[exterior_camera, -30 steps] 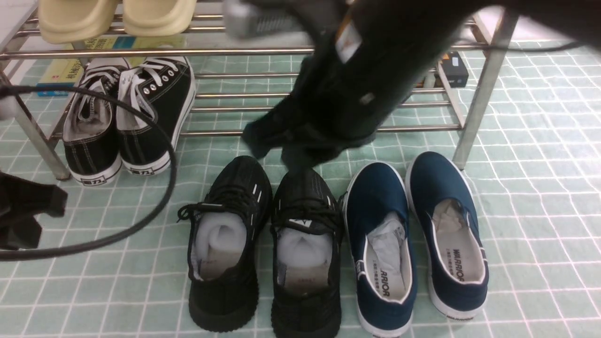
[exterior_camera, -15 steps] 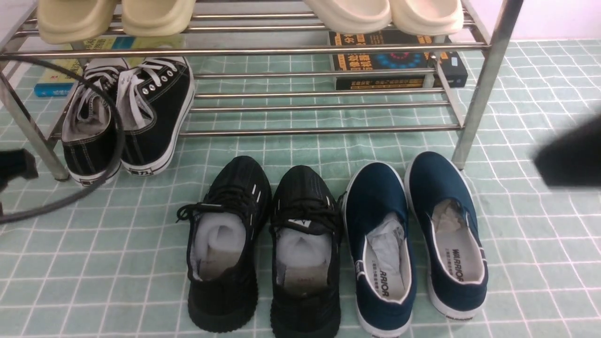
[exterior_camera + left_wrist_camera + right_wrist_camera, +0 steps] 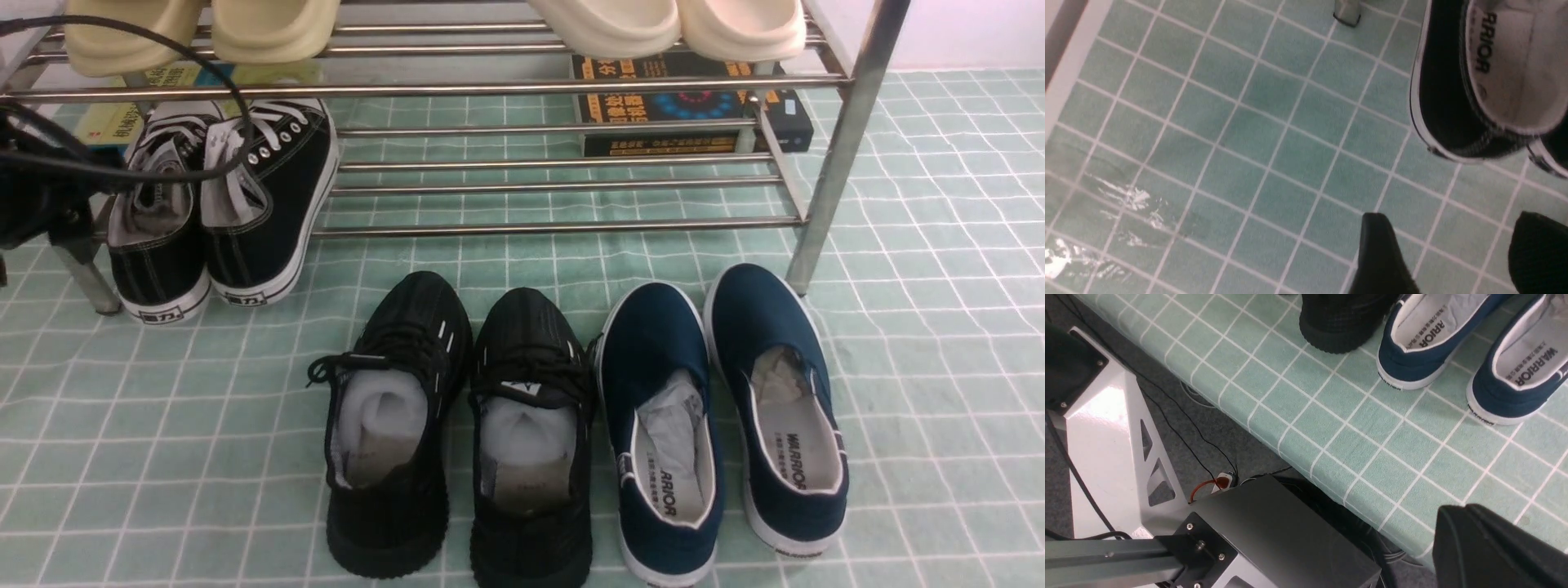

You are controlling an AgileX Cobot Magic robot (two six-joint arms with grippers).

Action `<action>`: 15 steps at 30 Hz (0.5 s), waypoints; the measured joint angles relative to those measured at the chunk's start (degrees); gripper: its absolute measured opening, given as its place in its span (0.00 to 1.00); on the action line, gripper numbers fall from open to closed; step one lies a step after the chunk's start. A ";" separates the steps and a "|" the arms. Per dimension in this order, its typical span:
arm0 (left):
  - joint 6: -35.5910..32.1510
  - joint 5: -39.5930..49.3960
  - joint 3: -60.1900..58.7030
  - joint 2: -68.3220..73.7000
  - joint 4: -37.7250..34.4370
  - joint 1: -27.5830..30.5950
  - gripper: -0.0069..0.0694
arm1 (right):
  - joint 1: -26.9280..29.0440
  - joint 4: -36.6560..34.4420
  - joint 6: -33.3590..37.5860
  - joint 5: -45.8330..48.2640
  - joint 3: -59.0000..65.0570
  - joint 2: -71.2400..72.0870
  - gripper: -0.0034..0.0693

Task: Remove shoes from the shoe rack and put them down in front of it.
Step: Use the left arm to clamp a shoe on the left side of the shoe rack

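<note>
The black canvas sneakers with white laces (image 3: 220,212) sit on the left of the lower tier of the steel shoe rack (image 3: 571,227), with their heels over its front bar. The all-black knit sneakers (image 3: 457,433) stand on the mat in front of the rack. My left arm (image 3: 37,204) is just left of the canvas pair. In the left wrist view my left gripper (image 3: 1453,220) is open and empty above the mat, near a canvas sneaker's heel (image 3: 1453,122). My right gripper (image 3: 1459,510) looks shut and empty over the mat's near edge. It is out of the front view.
Navy white-soled slip-ons (image 3: 718,425) stand on the mat right of the knit pair. Beige slides (image 3: 196,28) and cream slides (image 3: 669,24) are on the top tier. Books (image 3: 686,114) lie behind the rack. A black cable (image 3: 237,90) loops over the canvas sneakers. A rack foot (image 3: 1346,16) stands beside my left gripper.
My right arm has pulled back from over the middle of the rack, gone right and left the front view. My left arm has moved forward to beside the canvas sneakers.
</note>
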State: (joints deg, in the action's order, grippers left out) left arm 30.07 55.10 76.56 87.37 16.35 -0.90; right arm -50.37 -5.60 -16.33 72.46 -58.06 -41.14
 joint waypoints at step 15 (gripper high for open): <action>4.31 -7.66 5.95 15.69 4.24 0.00 0.65 | 0.00 0.75 -2.01 0.00 1.46 0.02 0.05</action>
State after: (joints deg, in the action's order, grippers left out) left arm 34.38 47.44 82.51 103.05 20.59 -0.90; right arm -50.37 -4.86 -18.34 72.46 -56.60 -41.11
